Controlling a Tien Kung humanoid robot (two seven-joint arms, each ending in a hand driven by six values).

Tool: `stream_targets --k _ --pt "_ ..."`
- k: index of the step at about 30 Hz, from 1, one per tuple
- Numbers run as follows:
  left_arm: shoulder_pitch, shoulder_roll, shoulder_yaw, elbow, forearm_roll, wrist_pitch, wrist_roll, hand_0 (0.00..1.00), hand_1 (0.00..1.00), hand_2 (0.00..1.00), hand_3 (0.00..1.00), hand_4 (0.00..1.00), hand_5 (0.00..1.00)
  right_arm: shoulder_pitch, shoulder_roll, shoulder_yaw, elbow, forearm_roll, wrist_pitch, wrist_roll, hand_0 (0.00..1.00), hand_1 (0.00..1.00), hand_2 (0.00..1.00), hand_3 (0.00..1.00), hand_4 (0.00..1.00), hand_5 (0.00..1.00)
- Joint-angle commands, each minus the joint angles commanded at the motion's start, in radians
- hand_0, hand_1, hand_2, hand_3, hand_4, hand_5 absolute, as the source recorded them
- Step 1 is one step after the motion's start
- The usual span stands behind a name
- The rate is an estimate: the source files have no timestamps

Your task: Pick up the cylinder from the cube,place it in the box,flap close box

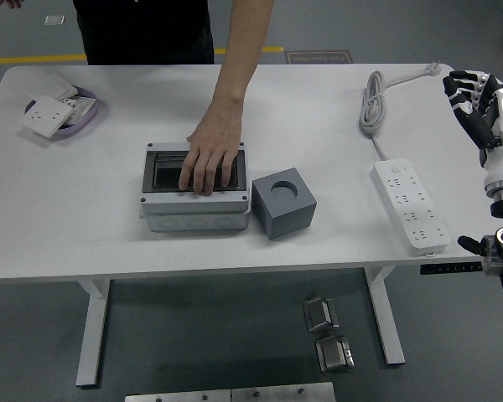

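A grey cube (283, 203) with a round recess in its top stands on the white table, just right of the grey box (197, 221). I cannot make out a separate cylinder. A person at the far side reaches down, and their hand (210, 159) lies flat on the box's dark transparent flap, covering part of it. My right hand (472, 94) hovers at the table's far right edge, fingers relaxed and holding nothing, far from the cube. My left arm is out of view.
A white power strip (411, 205) lies right of the cube, its cable (375, 102) coiled toward the back. A purple dish with white socket plates (54, 109) sits at the back left. Metal parts lie on the floor below.
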Motion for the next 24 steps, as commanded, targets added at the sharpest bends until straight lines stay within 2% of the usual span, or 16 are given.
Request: stream_targets --k 4,5,8,13,18,24 --pt "-0.006 0.01 -0.011 0.0 0.026 -0.021 0.019 0.574 0.578 0.55 0.573 0.601 0.188 -0.004 0.007 -0.011 -0.005 0.016 -0.007 0.002 0.747 0.635 0.624 0.63 0.89 0.593" --pt "-0.008 0.013 -0.014 0.0 0.036 -0.027 0.027 0.574 0.577 0.55 0.573 0.604 0.183 -0.005 0.01 -0.015 -0.007 0.023 -0.01 0.004 0.632 0.631 0.643 0.659 0.86 0.472" --pt "-0.012 0.019 -0.025 0.0 0.062 -0.04 0.045 0.574 0.577 0.55 0.573 0.604 0.183 -0.01 0.021 -0.032 -0.012 0.041 -0.017 0.009 0.632 0.631 0.643 0.659 0.86 0.472" --pt "-0.013 0.022 -0.034 0.0 0.068 -0.041 0.042 0.574 0.578 0.551 0.577 0.61 0.183 -0.013 0.03 -0.045 -0.015 0.049 -0.018 0.011 0.621 0.631 0.642 0.658 0.857 0.501" --pt "-0.013 0.022 -0.039 0.0 0.059 -0.025 0.009 0.576 0.589 0.558 0.584 0.639 0.199 -0.011 0.028 -0.041 -0.014 0.046 -0.017 0.007 0.633 0.625 0.635 0.664 0.841 0.509" --pt "-0.015 0.029 -0.038 0.0 0.059 -0.013 0.01 0.575 0.585 0.555 0.581 0.639 0.201 -0.009 0.026 -0.033 -0.013 0.039 -0.016 0.003 0.648 0.623 0.627 0.654 0.838 0.513"
